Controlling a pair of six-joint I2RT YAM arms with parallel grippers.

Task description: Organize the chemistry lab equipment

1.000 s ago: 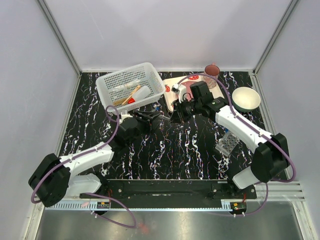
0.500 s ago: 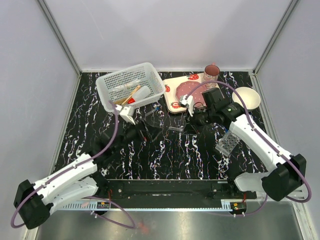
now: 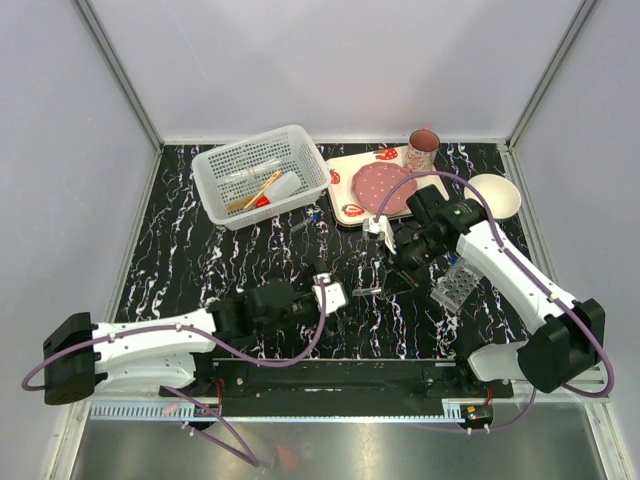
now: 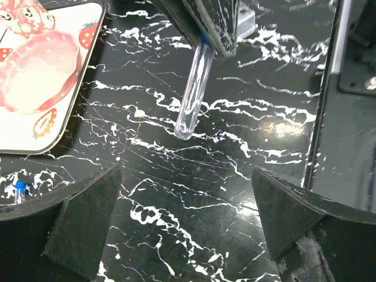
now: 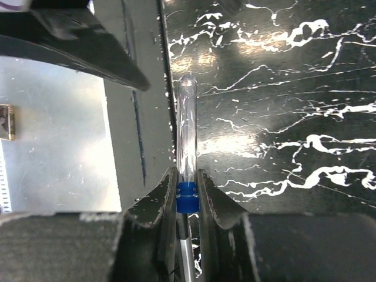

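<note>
Right gripper grips a clear tube at its blue band, over the marbled table, near the rack; left gripper — jaws spread wide, empty — faces the tube.

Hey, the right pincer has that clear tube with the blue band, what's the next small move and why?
The right pincer is shut on the clear plastic tube with the blue band, which sticks out sideways. The clear plastic grid rack stands just beside that arm. Probably hold the tube still while the open left pincer moves in to take its free end.
</note>
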